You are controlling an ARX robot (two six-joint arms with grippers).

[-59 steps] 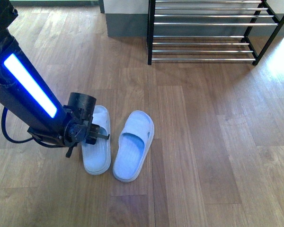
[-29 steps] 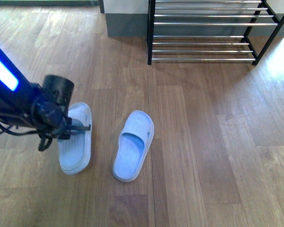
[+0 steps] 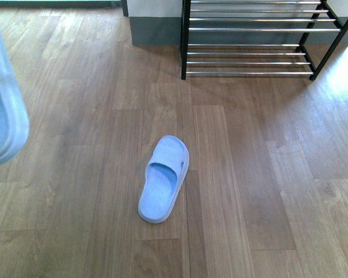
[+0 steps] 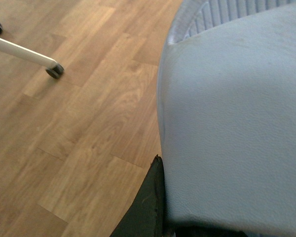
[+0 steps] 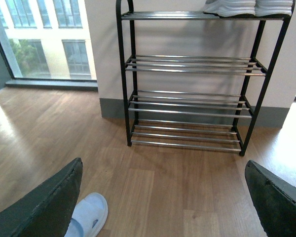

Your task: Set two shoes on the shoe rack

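Front view: left jaws hold one slide (image 3: 4,119) aloft, well short of the rack (image 3: 249,54); the other slide (image 3: 162,180) lies before it. Right jaws gape empty. Next, carry to a tier.

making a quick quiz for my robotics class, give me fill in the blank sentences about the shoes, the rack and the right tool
1. Only ____ slide lies on the floor; the other slide is in the air.
2. The rack has ____ tiers of bars.
3. The right tool is ____ and holds nothing.
4. The sneakers sit on the rack's ____ tier.
Missing words: one; four; open; top
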